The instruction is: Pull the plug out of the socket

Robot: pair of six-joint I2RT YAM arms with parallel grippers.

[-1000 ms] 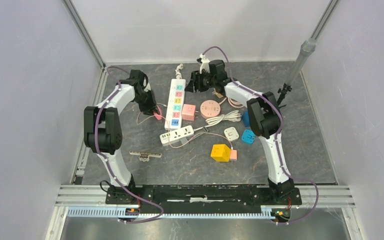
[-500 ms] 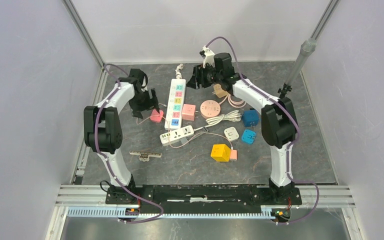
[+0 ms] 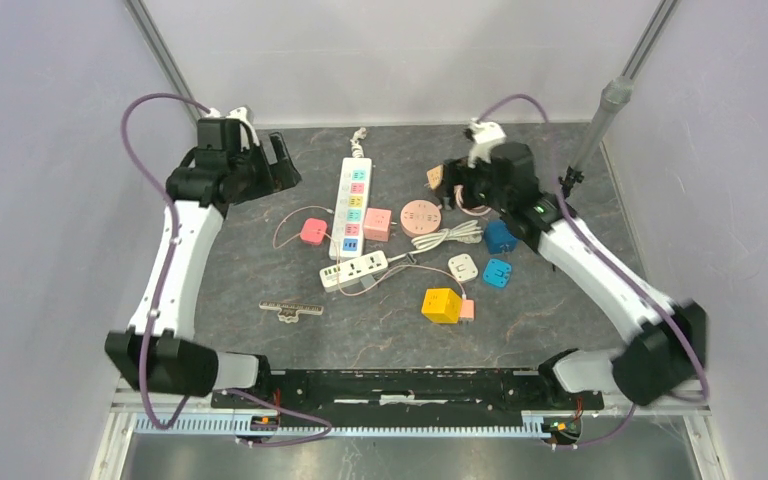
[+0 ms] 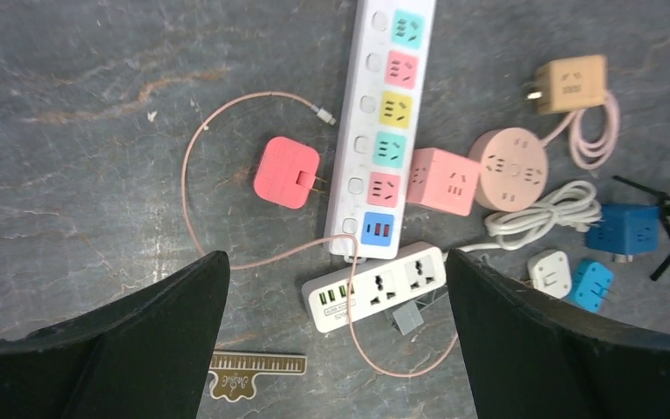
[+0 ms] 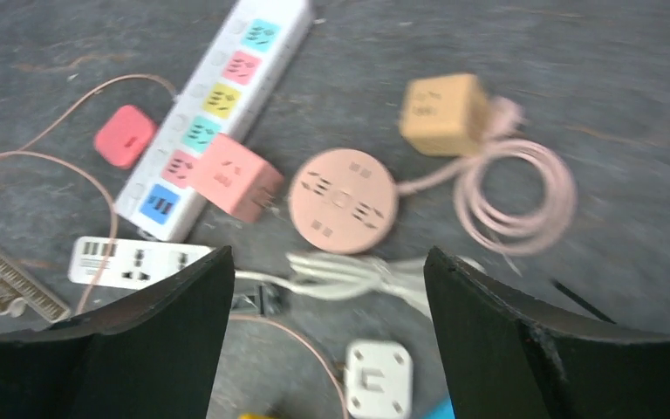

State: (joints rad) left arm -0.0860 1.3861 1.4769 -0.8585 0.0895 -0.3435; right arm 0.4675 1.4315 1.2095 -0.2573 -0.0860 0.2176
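Note:
The red square plug [image 4: 286,172] lies flat on the table just left of the long white socket strip [image 4: 386,113]. Its prongs point at the strip without touching it, and its pink cable [image 4: 190,166] loops around it. From above, the plug [image 3: 312,231] and the strip [image 3: 352,195] lie apart. My left gripper [image 4: 336,256] hangs open high over the table, back left [image 3: 282,163], with nothing in it. My right gripper [image 5: 329,253] is open and empty too, raised to the right of the strip [image 3: 450,180]. A pink cube adapter [image 3: 377,224] lies unplugged beside the strip.
A short white strip [image 3: 353,270], a round pink socket [image 3: 421,217], a tan adapter [image 5: 445,113] with its coiled pink cord, a white cable bundle [image 3: 447,237], blue cubes [image 3: 500,236], a white adapter [image 3: 462,266], a yellow cube [image 3: 441,304] and a piano-key ruler [image 3: 291,310] litter the table.
My left gripper let go of the red plug, opened wide and rose to the back left. My right gripper left the strip's far end, moved right and opened wider.

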